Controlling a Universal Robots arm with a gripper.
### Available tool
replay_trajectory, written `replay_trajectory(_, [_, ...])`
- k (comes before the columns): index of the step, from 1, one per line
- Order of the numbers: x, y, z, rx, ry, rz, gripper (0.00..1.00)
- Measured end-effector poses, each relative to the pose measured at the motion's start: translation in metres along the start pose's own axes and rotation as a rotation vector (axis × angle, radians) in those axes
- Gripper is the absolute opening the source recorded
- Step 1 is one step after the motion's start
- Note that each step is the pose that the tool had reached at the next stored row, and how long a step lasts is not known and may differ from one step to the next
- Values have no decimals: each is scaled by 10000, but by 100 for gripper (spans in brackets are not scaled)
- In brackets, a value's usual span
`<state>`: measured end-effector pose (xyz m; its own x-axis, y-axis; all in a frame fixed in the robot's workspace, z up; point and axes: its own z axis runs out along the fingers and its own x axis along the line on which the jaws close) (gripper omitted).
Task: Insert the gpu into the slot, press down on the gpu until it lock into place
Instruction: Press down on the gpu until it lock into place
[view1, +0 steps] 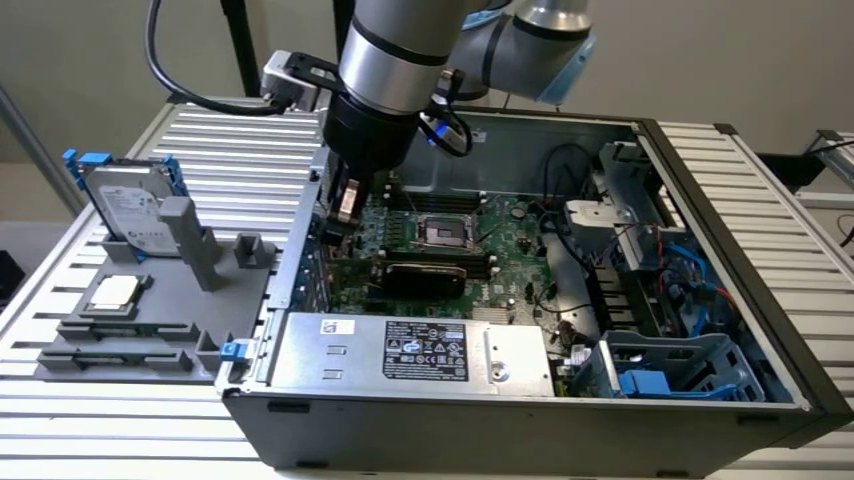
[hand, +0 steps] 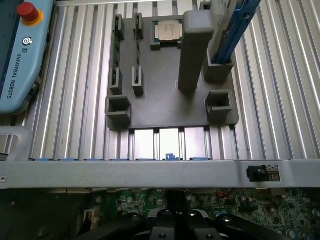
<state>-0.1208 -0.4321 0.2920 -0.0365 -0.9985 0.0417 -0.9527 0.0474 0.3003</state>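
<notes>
The gpu (view1: 424, 272), with its black cooler shroud facing sideways, stands on edge on the green motherboard (view1: 518, 248) inside the open computer case. It sits just in front of the silver processor socket (view1: 443, 230). The slot is hidden beneath the card. My gripper (view1: 342, 222) hangs at the case's wall on the exterior view's left, a little above the card's bracket end. Its fingers are shut with nothing visible between them. In the wrist view the gripper (hand: 176, 221) hovers over the board just inside the grey case wall (hand: 150, 167).
A grey labelled power supply (view1: 414, 350) fills the case's front. Cables and a blue drive cage (view1: 667, 372) crowd the exterior view's right. Outside the case stand a grey fixture (view1: 134, 330) holding a hard drive (view1: 127, 205) and a processor (hand: 167, 31), plus a teach pendant (hand: 20, 55).
</notes>
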Motion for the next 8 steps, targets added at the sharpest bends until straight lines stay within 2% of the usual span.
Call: replay_trajectory(8, [-8, -6, 11, 1, -32, 67, 11])
